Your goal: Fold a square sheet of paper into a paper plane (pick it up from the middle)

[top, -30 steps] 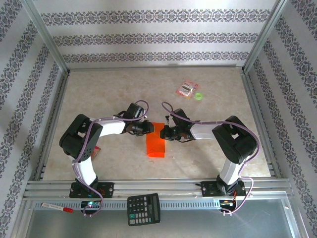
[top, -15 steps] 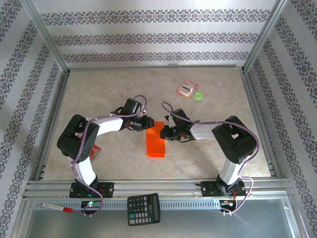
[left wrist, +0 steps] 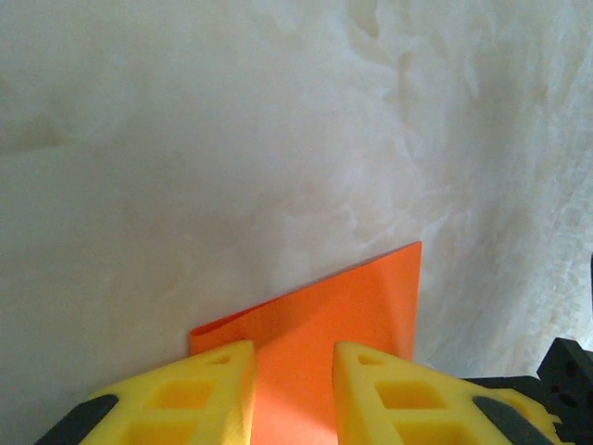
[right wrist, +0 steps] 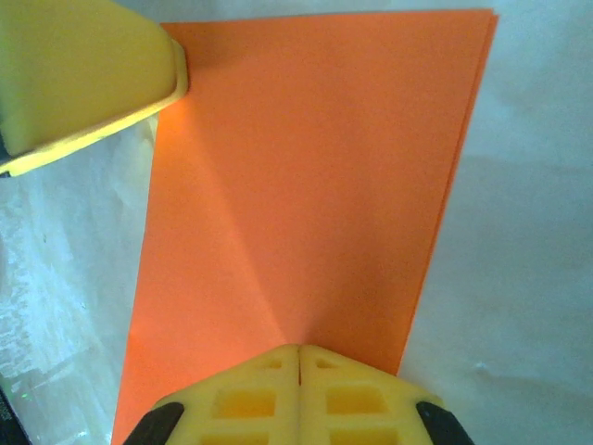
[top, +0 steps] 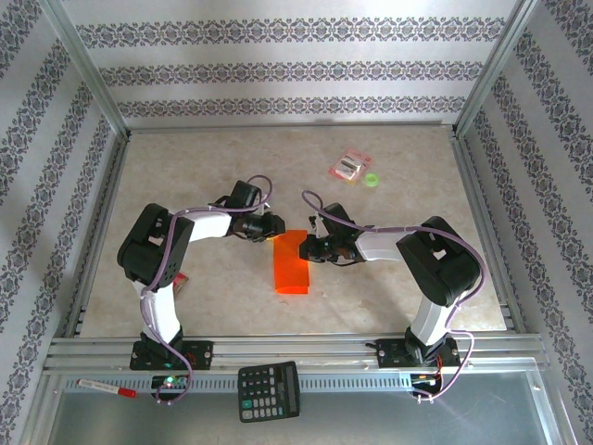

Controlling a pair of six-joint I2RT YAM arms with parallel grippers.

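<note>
The square sheet of paper, bright orange, lies on the table folded into a long rectangle; no paper plane shape is in view. My left gripper hovers at the sheet's far left corner. In the left wrist view its yellow fingers stand apart over the orange paper, the left gripper being open with nothing pinched. My right gripper is at the sheet's far right edge. In the right wrist view the right gripper is shut, its tips resting on the flat paper. A left finger shows at the top left there.
A pink-red packet and a small green piece lie at the back right. A black calculator and a red-capped pen rest on the near metal rail. Aluminium frame posts and patterned walls bound the table.
The left gripper has shifted slightly toward the sheet's far corner and its jaws have parted a little. The right arm and the paper have not moved.
</note>
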